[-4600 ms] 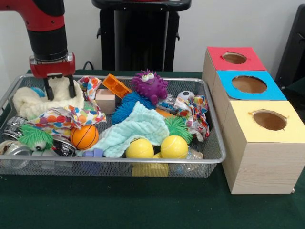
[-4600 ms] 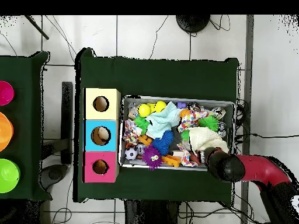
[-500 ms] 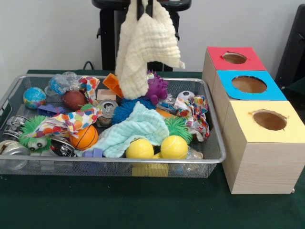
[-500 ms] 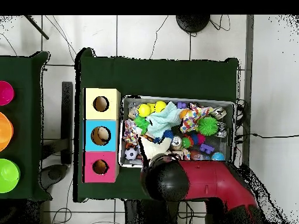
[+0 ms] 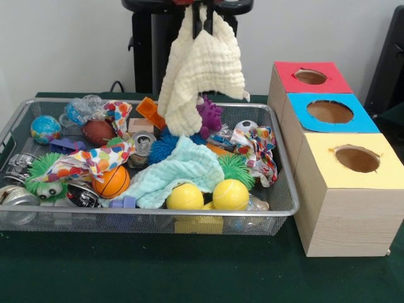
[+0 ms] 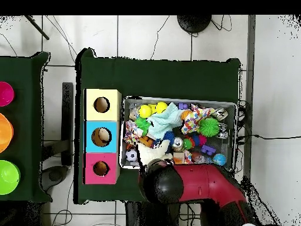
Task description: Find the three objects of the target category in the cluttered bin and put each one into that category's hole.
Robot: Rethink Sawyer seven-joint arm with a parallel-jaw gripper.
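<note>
My gripper (image 5: 202,24) is at the top edge of the front view, shut on a cream waffle cloth (image 5: 201,72). The cloth hangs free above the far middle of the wire mesh bin (image 5: 151,215). In the overhead view the arm's wrist (image 6: 160,183) covers the gripper, and a bit of the cloth (image 6: 154,152) shows at the bin's (image 6: 176,99) near left corner. Three boxes stand beside the bin: red (image 5: 312,77), blue (image 5: 330,112) and yellow (image 5: 353,161), each with a round hole on top.
The bin holds a mint cloth (image 5: 177,170), two yellow balls (image 5: 208,196), an orange ball (image 5: 112,181), a purple spiky toy (image 5: 209,115), dotted cloths (image 5: 257,148), a globe ball (image 5: 45,128) and cans. The pedestal (image 5: 183,44) stands behind.
The gripper took the cream cloth from the bin's far left corner and lifted it. In the last half second the cloth has shifted slightly toward the boxes.
</note>
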